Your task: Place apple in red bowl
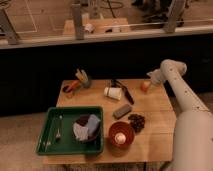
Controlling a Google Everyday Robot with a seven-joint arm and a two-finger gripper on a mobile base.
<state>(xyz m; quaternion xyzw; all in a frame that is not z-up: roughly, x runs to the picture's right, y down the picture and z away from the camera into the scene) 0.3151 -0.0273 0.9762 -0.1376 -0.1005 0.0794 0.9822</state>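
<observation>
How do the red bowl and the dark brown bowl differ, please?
The red bowl stands on the bare table and holds a white ball. The dark brown bowl sits in the green tray and holds a grey-blue cloth. Both are round and upright. The claw is at the apple, away from both.
</observation>
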